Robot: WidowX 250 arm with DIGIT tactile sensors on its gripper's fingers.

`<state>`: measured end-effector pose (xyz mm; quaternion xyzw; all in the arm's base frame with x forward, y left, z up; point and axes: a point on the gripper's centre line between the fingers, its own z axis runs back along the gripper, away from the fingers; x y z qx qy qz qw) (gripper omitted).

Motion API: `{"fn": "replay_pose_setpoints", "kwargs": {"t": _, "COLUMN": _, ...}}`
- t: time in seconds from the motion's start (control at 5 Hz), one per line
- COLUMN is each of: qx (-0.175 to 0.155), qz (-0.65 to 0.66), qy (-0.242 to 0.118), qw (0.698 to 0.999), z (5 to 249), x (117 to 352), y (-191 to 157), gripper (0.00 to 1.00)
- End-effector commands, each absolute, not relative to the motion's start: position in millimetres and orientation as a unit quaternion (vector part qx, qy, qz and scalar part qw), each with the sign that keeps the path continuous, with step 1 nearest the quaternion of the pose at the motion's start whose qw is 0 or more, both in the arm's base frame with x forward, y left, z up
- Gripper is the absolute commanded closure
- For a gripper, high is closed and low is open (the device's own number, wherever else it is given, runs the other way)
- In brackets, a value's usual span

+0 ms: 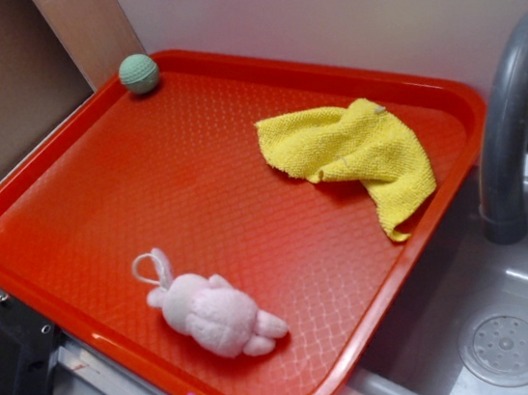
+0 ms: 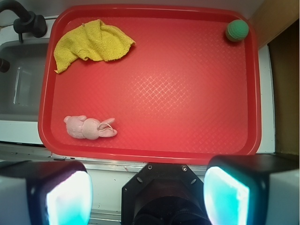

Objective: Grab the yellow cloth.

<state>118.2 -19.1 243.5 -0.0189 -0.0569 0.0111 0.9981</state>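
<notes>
The yellow cloth [image 1: 355,149] lies crumpled on the red tray [image 1: 126,186] at its far right side, one corner hanging toward the rim. In the wrist view the yellow cloth [image 2: 91,43] sits in the tray's upper left corner. My gripper [image 2: 147,194] is open, high above and off the near edge of the tray [image 2: 187,93], with nothing between its fingers [image 2: 68,197]. It is far from the cloth. The gripper does not show in the exterior view.
A pale pink plush bunny [image 1: 216,311] lies near the tray's front edge, also the bunny [image 2: 89,127] in the wrist view. A green ball [image 1: 139,74] rests in the far left corner. A grey sink with a faucet [image 1: 511,116] adjoins the tray on the cloth's side.
</notes>
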Motion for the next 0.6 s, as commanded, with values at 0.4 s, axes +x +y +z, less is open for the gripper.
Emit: {"fn": "replay_pose_setpoints", "kwargs": {"t": 0.4, "qx": -0.082, "qz": 0.183, "qy": -0.037, "qw": 0.979, "z": 207, "x": 229, "y": -106, "gripper": 0.0}}
